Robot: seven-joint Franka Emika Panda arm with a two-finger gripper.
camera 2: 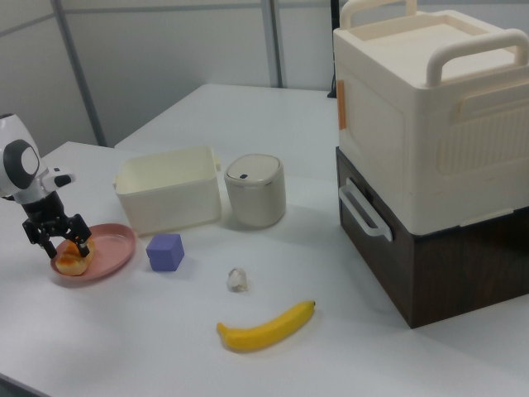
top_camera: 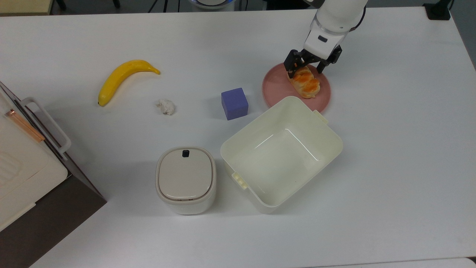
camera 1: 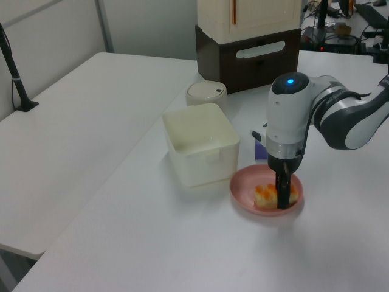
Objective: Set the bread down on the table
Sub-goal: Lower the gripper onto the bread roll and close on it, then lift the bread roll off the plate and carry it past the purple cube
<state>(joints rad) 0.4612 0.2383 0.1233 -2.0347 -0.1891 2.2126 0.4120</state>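
Note:
The bread [top_camera: 308,85] is a glossy orange-brown braided roll lying on the round pink plate [top_camera: 274,88] at the back right of the white table [top_camera: 390,130] in the top view. My gripper [top_camera: 305,71] has come down over the roll's far end, open, with one dark finger on each side of it. In the left view a finger [camera 1: 281,193] stands in front of the bread [camera 1: 266,194] on the plate [camera 1: 243,190]. The right view has the gripper [camera 2: 60,245] straddling the bread [camera 2: 70,263] on the plate [camera 2: 116,244].
An open cream tub [top_camera: 327,149] sits right against the plate's near side. A purple cube [top_camera: 234,103] is to the top view's left of the plate. Further left are a paper wad [top_camera: 166,107], a banana [top_camera: 124,76], a lidded round container [top_camera: 186,178] and a large box [top_camera: 22,167].

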